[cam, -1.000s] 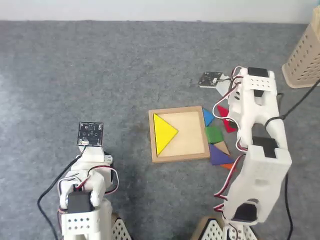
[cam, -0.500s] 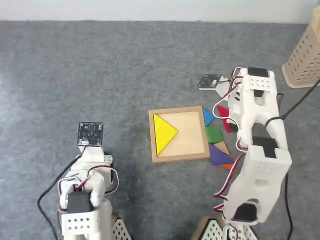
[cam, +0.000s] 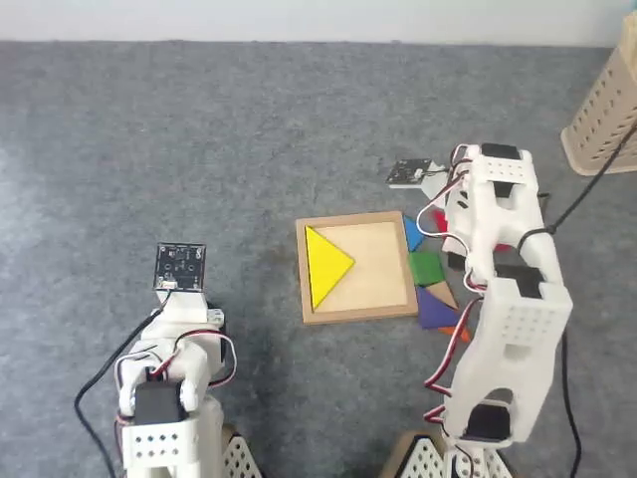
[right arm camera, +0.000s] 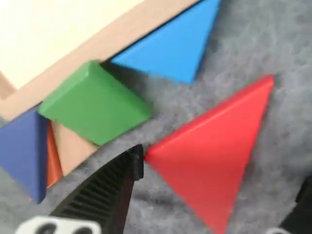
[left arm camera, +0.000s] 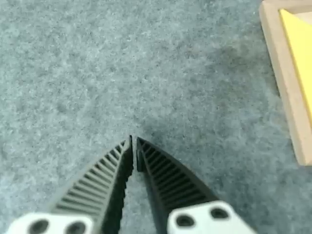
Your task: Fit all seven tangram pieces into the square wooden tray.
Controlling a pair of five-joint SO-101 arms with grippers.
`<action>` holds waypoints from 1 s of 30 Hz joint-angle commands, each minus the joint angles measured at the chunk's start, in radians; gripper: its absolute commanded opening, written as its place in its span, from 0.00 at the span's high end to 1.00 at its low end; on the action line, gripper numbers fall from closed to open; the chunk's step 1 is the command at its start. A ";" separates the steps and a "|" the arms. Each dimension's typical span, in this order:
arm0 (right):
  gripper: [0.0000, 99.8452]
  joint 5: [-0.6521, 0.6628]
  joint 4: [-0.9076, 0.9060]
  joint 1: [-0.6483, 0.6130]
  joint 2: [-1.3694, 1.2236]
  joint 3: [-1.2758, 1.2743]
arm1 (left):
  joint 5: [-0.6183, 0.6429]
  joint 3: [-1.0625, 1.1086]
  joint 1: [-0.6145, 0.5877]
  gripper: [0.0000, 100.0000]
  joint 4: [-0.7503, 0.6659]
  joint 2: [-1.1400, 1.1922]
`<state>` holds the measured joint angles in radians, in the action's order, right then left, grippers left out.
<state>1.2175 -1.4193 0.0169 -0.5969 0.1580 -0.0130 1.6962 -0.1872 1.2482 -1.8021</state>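
The square wooden tray (cam: pixel 390 304) lies mid-table with a yellow triangle (cam: pixel 326 264) in its left part. Loose pieces sit along its right side: a blue triangle (cam: pixel 413 232), a green square (cam: pixel 426 267), a purple triangle (cam: pixel 436 309) and an orange piece (cam: pixel 453 331). The right arm (cam: pixel 493 219) hangs over them. My right gripper (right arm camera: pixel 219 180) is open low over the red triangle (right arm camera: pixel 214 146), one finger (right arm camera: pixel 114 187) at its edge, the other at the far side. Blue triangle (right arm camera: pixel 173 46) and green square (right arm camera: pixel 95 102) lie beside it. My left gripper (left arm camera: pixel 132 142) is shut above bare carpet, with the tray (left arm camera: pixel 285 83) off to one side.
A beige perforated basket (cam: pixel 607 110) stands at the back right corner. Grey carpet covers the whole table. The left arm (cam: pixel 169 378) sits at the front left, well away from the tray. A tan piece (right arm camera: pixel 73 148) lies under the green square's edge.
The right arm has shifted a little toward the tray and lower over the loose pieces, now covering most of the red triangle. The left arm has not moved.
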 commanded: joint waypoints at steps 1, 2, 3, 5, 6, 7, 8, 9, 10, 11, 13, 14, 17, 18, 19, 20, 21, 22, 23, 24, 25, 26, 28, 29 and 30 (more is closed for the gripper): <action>0.54 -0.012 0.025 0.012 0.016 0.009 | 0.008 -0.012 0.003 0.99 0.002 -0.015; 0.54 -0.012 0.025 0.016 0.015 0.011 | 0.008 -0.012 0.003 0.99 0.002 -0.015; 0.54 -0.012 0.025 0.019 0.008 0.011 | 0.008 -0.012 0.003 0.99 0.002 -0.015; 0.54 -0.012 0.025 0.021 0.002 0.009 | 0.008 -0.012 0.003 0.99 0.002 -0.015; 0.55 -0.012 0.025 0.022 -0.005 0.009 | 0.008 -0.012 0.003 0.99 0.002 -0.015; 0.57 -0.012 0.025 0.025 -0.013 0.009 | 0.008 -0.012 0.003 0.99 0.002 -0.015; 0.60 -0.014 0.025 0.027 -0.021 0.009 | 0.008 -0.012 0.003 0.99 0.002 -0.015; 0.64 -0.020 0.025 0.027 -0.028 0.009 | 0.008 -0.012 0.003 0.99 0.002 -0.015; 0.69 -0.037 0.025 0.027 -0.031 0.011 | 0.008 -0.012 0.003 0.99 0.002 -0.015; 0.73 -0.054 0.025 0.028 -0.031 0.012 | 0.008 -0.012 0.003 0.99 0.002 -0.015; 0.79 -0.098 0.024 0.028 -0.041 0.032 | 0.008 -0.012 0.003 0.99 0.002 -0.015; 0.82 -0.133 0.024 0.028 -0.042 0.040 | 0.008 -0.012 0.003 0.99 0.002 -0.015; 0.87 -0.236 0.025 0.028 -0.042 0.048 | 0.008 -0.012 0.003 0.99 0.002 -0.015; 0.87 -0.265 0.025 0.025 -0.042 0.048 | 0.008 -0.012 0.003 0.99 0.002 -0.015; 0.87 -0.295 0.025 0.024 -0.042 0.048 | 0.008 -0.012 0.003 0.99 0.002 -0.015; 0.87 -0.327 0.025 0.022 -0.042 0.048 | 0.008 -0.012 0.003 0.99 0.002 -0.015; 0.87 -0.358 0.025 0.022 -0.042 0.049 | 0.008 -0.012 0.003 0.99 0.002 -0.015; 0.87 -0.388 0.025 0.022 -0.042 0.055 | 0.008 -0.012 0.003 0.99 0.002 -0.015; 0.87 -0.414 0.025 0.022 -0.042 0.063 | 0.008 -0.012 0.003 0.99 0.002 -0.015; 0.87 -0.440 0.025 0.024 -0.042 0.071 | 0.008 -0.012 0.003 0.99 0.002 -0.015; 0.87 -0.465 0.025 0.025 -0.042 0.081 | 0.008 -0.012 0.003 0.99 0.002 -0.015; 0.87 -0.482 0.025 0.027 -0.042 0.087 | 0.008 -0.012 0.003 0.99 0.002 -0.015; 0.87 -0.509 0.015 0.030 -0.042 0.098 | 0.008 -0.012 0.003 0.99 0.002 -0.015; 0.87 -0.522 0.013 0.031 -0.039 0.098 | 0.008 -0.012 0.003 0.99 0.002 -0.015; 0.87 -0.537 0.007 0.035 -0.038 0.100 | 0.008 -0.012 0.003 0.99 0.002 -0.015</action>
<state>0.7265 -1.3917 0.0353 -0.6475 0.2516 -0.0130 1.6962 -0.1872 1.2482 -1.8021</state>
